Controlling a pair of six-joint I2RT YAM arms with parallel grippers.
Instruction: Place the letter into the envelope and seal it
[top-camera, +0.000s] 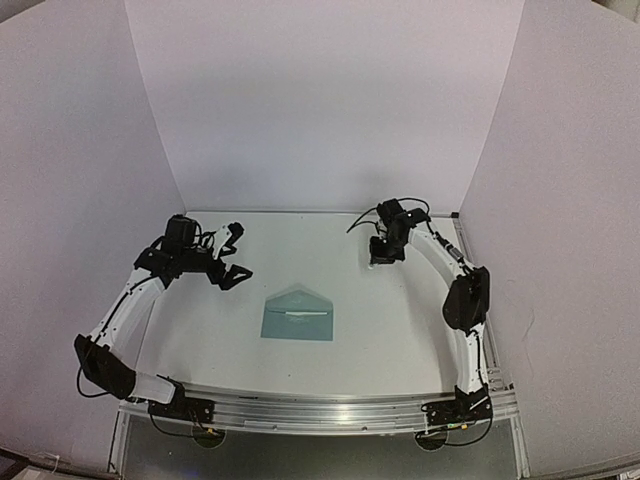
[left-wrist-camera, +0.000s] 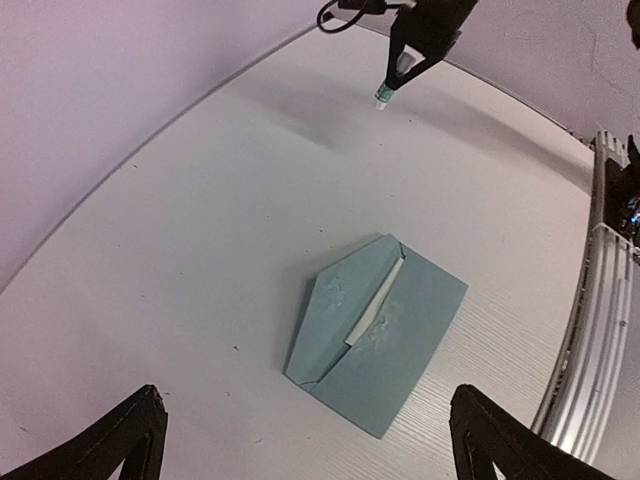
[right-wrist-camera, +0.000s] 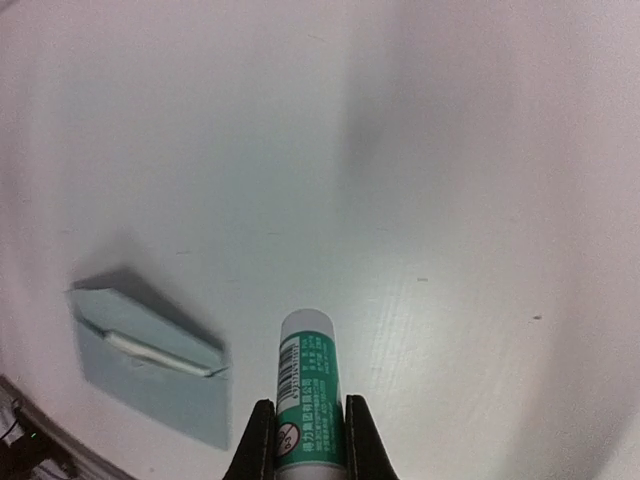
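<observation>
Envelope (top-camera: 297, 313): flat pale teal paper rectangle, lying mid-table; triangular flap open, spread out toward the back.
Letter (left-wrist-camera: 378, 300): tucked inside the envelope; only a thin pale strip shows at the open mouth.
Glue stick (right-wrist-camera: 308, 395): smooth cylinder, green printed label with barcode, rounded white end.
Right gripper (right-wrist-camera: 305, 435): black fingers clamped on the glue stick, held above the table's far right, well apart from the envelope.
Left gripper (left-wrist-camera: 308, 410): jaws spread wide, empty, hovering near the envelope.
Table (top-camera: 400, 330): matte white, faint wood grain.
</observation>
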